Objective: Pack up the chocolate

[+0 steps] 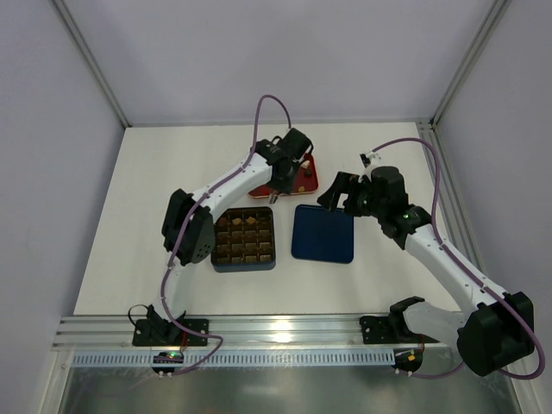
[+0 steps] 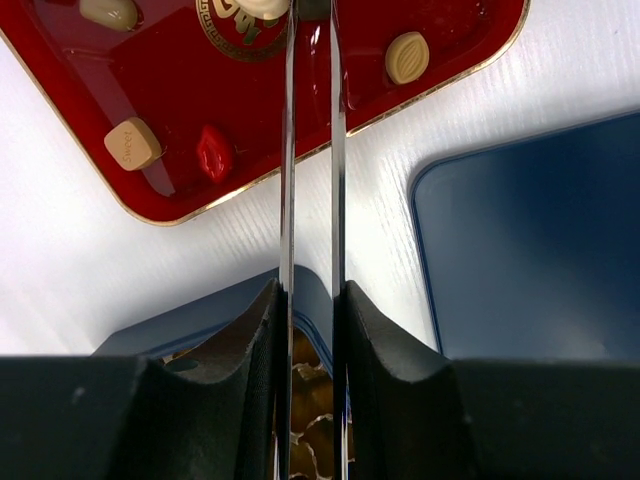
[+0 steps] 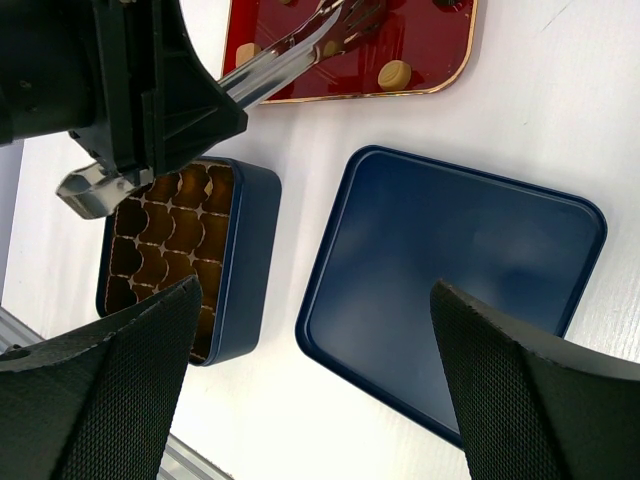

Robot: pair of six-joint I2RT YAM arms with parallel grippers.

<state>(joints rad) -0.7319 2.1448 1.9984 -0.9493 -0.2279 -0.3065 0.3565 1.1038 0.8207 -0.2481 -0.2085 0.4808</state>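
Note:
Small tan and cream chocolates [image 2: 132,143] and a red piece [image 2: 214,152] lie on a red gold-edged tray [image 2: 170,90], which also shows in the top view [image 1: 304,179]. My left gripper [image 2: 312,295] is shut on metal tongs [image 2: 288,150]. Their blades reach over the tray, with the tips at a cream piece [image 2: 262,8] at the frame's top edge. From above, the left gripper [image 1: 287,168] hangs over the tray. The dark box with brown compartments [image 1: 244,239] sits nearer, open. My right gripper [image 3: 315,300] is open and empty above the navy lid [image 3: 450,290].
The navy lid [image 1: 323,233] lies flat right of the box, and the red tray sits just behind both. The left arm's gripper and tongs [image 3: 290,55] show in the right wrist view above the box [image 3: 190,250]. White walls enclose the table on three sides.

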